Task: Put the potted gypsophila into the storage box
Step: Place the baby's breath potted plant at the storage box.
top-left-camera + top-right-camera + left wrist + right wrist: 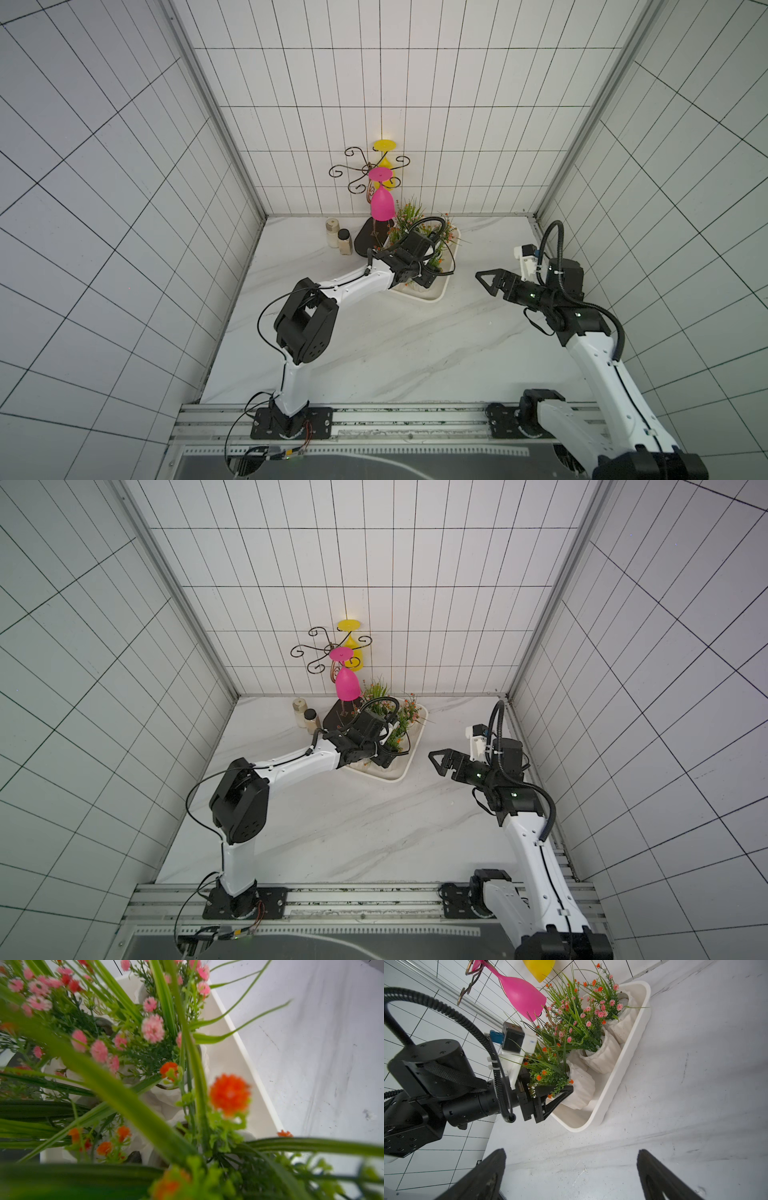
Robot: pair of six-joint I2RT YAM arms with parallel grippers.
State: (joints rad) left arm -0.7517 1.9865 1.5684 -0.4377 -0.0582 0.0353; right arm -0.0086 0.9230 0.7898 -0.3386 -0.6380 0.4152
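Three or more pots sit in the storage box [623,1068] near the worktop's back edge. The left gripper [560,1093], narrowly closed, seems to grip the orange-flowered pot [581,1088] at the box's near end, so probably only release remains. The right gripper [571,1152] hovers wide open, empty.

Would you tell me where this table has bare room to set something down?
Bare: the wide marble tabletop between the storage box and the front rail, and the strip right of the box, under the open right gripper. Crowded: the back edge, where two jars, the rack base and the plant-filled box sit close together.
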